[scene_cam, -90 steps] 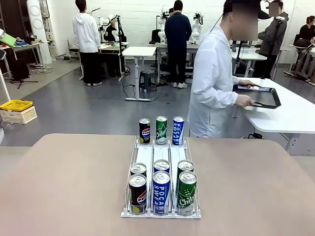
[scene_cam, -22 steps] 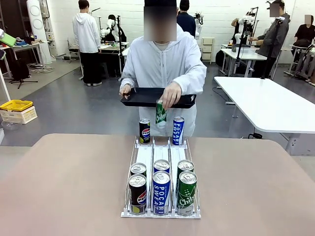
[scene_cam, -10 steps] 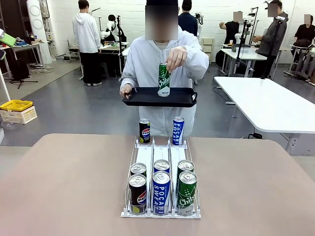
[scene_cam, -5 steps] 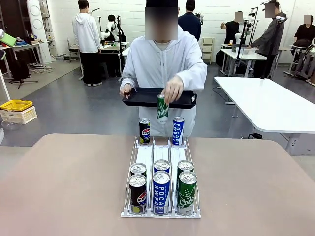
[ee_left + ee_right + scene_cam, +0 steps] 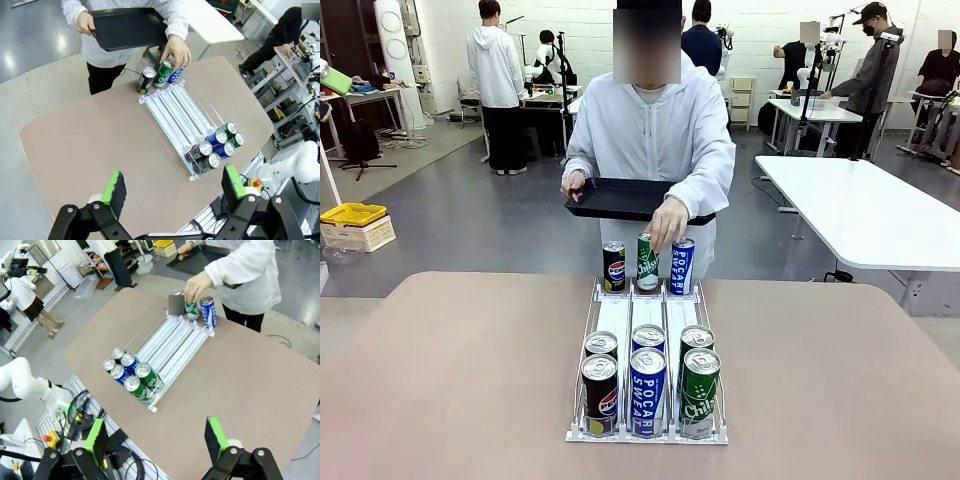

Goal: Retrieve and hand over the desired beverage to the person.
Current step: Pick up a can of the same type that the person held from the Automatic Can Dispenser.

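- Green-padded fingers point(image 5: 115, 189) of the left gripper point(image 5: 172, 176) stand wide apart with nothing between them, high above the table point(image 5: 75, 145).
- Right gripper point(image 5: 156, 422) is the same: jaws spread open and empty, hovering off the table's near edge, with the rack point(image 5: 172, 342) up toward 12 o'clock in its wrist view.
- At the table's 12 o'clock side in the front view, the person point(image 5: 650, 140) leans forward with one arm stretched down, the hand point(image 5: 668, 222) cupped over the top of the green can point(image 5: 647, 265).
- That can stands upright in the middle lane at the rack's 12 o'clock end, with a Pepsi can point(image 5: 613, 267) at its 9 o'clock and a blue Pocari Sweat can point(image 5: 682, 267) at its 3 o'clock.
- The person's other hand point(image 5: 574, 184) grips the edge of a black tray point(image 5: 620, 198), held level in front of the body.
- Six more cans point(image 5: 648, 385) crowd the rack's 6 o'clock end.
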`<state>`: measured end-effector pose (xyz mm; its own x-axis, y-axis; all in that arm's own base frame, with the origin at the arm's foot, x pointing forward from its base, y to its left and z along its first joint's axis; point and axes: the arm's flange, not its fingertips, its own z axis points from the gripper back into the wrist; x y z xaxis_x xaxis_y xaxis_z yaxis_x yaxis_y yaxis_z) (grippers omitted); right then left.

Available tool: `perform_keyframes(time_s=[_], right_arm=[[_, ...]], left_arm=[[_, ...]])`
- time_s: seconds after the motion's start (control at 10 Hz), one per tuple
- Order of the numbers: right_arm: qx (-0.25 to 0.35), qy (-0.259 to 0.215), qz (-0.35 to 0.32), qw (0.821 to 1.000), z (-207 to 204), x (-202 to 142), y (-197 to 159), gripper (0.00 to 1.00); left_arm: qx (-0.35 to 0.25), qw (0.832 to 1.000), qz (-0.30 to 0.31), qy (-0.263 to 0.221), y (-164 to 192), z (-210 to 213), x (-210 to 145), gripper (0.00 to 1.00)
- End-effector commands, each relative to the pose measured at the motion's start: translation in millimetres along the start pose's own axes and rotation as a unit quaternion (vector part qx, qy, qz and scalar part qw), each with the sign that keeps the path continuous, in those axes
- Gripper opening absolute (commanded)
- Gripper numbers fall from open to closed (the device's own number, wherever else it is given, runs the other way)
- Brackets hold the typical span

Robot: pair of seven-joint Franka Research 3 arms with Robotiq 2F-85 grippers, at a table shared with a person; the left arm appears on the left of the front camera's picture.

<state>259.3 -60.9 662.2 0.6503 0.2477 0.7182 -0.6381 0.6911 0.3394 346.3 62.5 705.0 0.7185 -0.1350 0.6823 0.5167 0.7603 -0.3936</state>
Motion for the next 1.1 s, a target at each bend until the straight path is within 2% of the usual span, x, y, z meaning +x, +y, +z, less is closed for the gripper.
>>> perform_keyframes(time_s=[0.0, 1.0], right_arm=[[0.009, -0.003, 0.005, 1.0, -1.4, 2.0, 0.0, 1.0], [0.0, 0.0, 0.0, 1.0, 0.0, 0.0, 0.0, 1.0]], left_arm=[[-0.002, 1.0, -0.007, 0.001, -0.1, 1.1, 0.4, 1.0], [-0.002, 1.0, -0.007, 0.001, -0.1, 1.1, 0.4, 1.0]])
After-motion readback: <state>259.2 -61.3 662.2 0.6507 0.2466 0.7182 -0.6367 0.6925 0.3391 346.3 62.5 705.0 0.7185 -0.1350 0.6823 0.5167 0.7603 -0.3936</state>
